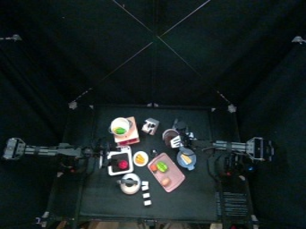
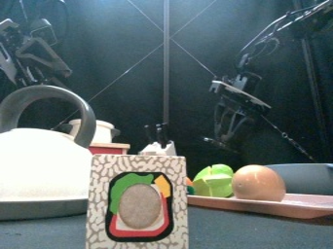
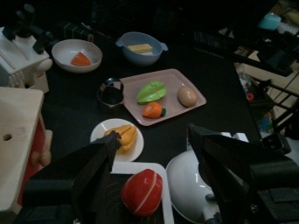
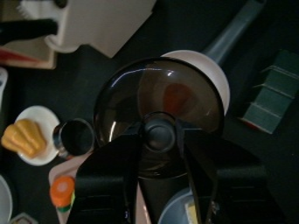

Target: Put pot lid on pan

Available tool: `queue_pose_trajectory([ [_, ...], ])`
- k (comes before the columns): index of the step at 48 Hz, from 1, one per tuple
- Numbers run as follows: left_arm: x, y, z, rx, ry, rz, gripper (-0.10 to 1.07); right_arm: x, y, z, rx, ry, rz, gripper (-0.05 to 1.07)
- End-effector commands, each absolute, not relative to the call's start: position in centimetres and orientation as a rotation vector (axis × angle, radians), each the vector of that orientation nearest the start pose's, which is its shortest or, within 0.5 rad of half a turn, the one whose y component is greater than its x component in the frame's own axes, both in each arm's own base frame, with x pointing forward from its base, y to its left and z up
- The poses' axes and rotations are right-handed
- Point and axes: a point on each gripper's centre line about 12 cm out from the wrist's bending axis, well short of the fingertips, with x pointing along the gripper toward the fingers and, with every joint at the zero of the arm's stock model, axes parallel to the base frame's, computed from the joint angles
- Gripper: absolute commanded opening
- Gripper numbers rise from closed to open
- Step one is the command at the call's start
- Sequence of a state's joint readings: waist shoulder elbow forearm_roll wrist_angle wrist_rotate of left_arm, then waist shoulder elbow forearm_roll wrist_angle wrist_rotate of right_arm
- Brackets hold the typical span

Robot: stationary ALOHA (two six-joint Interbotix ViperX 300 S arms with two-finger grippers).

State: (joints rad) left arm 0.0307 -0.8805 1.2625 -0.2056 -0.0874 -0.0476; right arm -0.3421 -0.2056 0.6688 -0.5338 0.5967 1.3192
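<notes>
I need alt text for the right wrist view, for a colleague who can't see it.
The right claw holds a glass pot lid by its black knob, just over the small pan, whose pale inside and orange spot show through the glass. The pan's handle points away, and a white plate with orange food lies to one side.

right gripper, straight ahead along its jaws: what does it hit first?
The right gripper holds a glass lid by its knob. Beyond the lid lies the pan, so the lid probably meets the pan first; depth is unclear.
</notes>
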Motion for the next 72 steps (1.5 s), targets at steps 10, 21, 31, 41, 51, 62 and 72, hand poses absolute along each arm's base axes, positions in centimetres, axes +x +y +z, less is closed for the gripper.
queue_pose_trajectory([
  [10,20.0,1.0,22.3,-0.25,0.268,0.09,0.97,30.8,-17.3,19.5,0.828,0.704,-1.041,0.63],
  [21,20.0,1.0,22.2,-0.251,0.271,0.091,0.97,32.4,-17.8,19.0,0.809,0.766,-1.011,0.63],
  [31,19.9,1.0,22.1,-0.251,0.274,0.091,0.97,32.1,-18.0,18.3,0.821,0.819,-1.003,0.63],
  [41,19.9,1.0,22.1,-0.251,0.276,0.091,0.97,32.0,-17.9,18.0,0.82,0.832,-1.003,0.63],
  [51,19.9,1.0,22.1,-0.25,0.276,0.091,0.97,32.0,-18.0,17.4,0.819,0.849,-1.008,0.63],
  [62,19.9,1.0,22.1,-0.25,0.276,0.091,0.97,32.0,-18.0,17.2,0.812,0.856,-1.009,0.63],
  [72,19.9,1.0,22.1,-0.248,0.276,0.091,0.97,31.8,-17.9,16.9,0.81,0.865,-1.012,0.64],
])
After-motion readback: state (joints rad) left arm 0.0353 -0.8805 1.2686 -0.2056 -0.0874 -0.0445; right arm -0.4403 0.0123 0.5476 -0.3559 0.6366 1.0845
